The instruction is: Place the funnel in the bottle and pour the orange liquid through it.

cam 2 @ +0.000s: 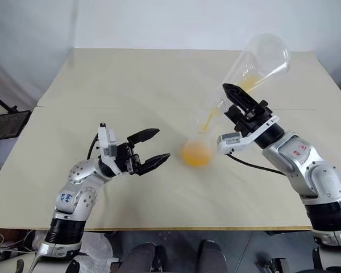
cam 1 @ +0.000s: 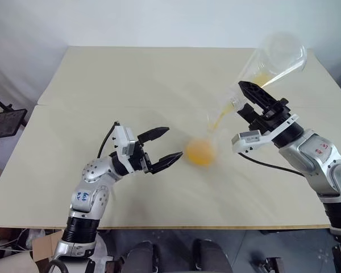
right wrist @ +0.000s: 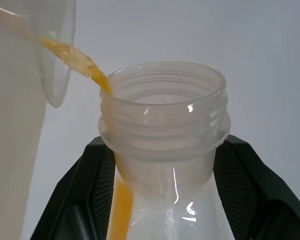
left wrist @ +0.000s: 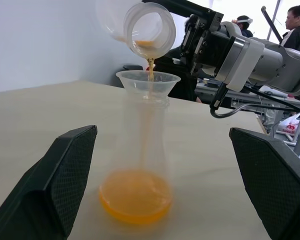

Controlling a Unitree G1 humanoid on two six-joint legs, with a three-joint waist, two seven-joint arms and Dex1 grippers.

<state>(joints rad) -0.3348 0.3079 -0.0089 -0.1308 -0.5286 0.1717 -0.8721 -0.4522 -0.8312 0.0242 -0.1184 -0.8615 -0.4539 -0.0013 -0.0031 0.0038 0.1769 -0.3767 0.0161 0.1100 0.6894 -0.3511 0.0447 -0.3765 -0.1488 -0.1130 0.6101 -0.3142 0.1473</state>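
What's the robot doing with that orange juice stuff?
It's pouring. The right end effector is shut on the neck of a clear flask, tipped so the orange liquid streams into the funnel sitting in the bottle on the table. Some liquid has pooled in the bottle's base, and some remains in the flask. The left end effector waits open beside the bottle, not touching it.

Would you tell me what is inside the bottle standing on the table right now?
The bottle holds a shallow pool of orange liquid at its base, with a thin stream running down from the funnel in its mouth. The funnel's stem inside the neck is too clear to make out.
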